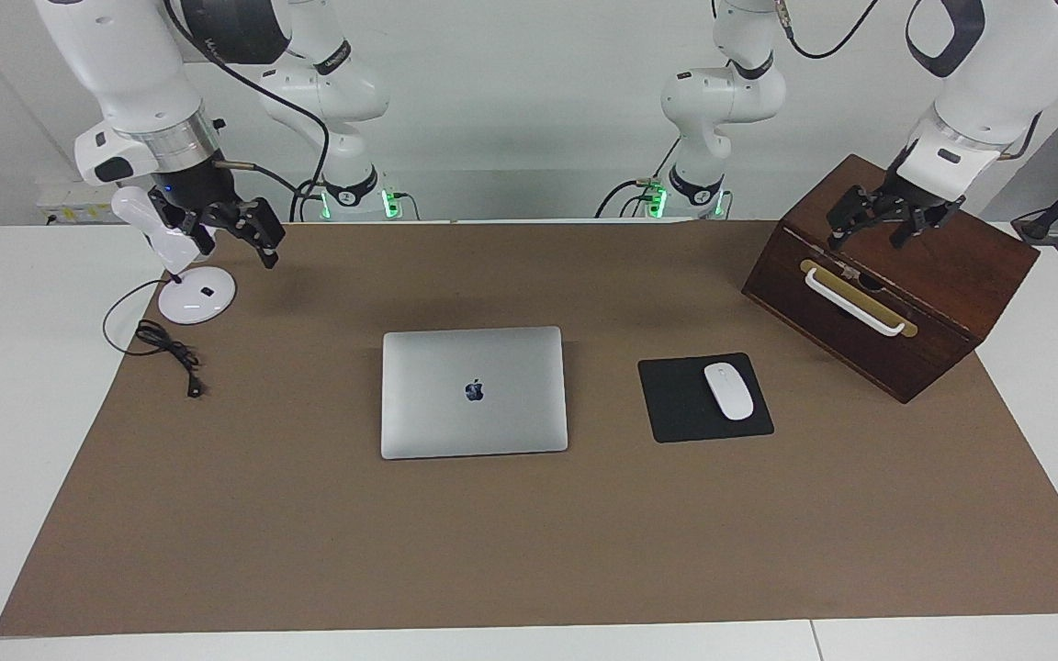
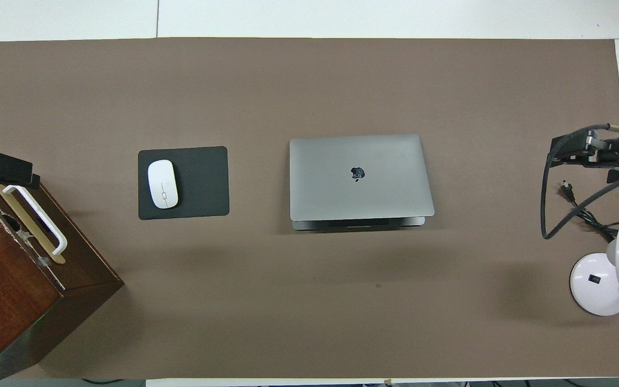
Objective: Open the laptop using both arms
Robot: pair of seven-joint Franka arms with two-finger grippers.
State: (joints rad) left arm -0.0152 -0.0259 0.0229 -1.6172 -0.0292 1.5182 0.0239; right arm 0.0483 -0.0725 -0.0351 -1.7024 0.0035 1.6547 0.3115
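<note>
Nothing begun yet: laptop (image 1: 474,392) shut flat mid-table (image 1: 529,551), well apart from both sets of jaws. Left gripper (image 1: 880,226) hanging over the wooden box (image 1: 896,303), jaws wide, empty. Right gripper (image 1: 221,229) above the white lamp (image 1: 196,296), jaws spread, empty. Next, judged: bring both inward to the lid's edge. Mouse (image 1: 729,391) on its pad (image 1: 676,404) beside, hardly obstructing.

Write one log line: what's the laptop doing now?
laptop: shut, flat, untouched | left end effector: open over wooden box | right end effector: by lamp
</note>
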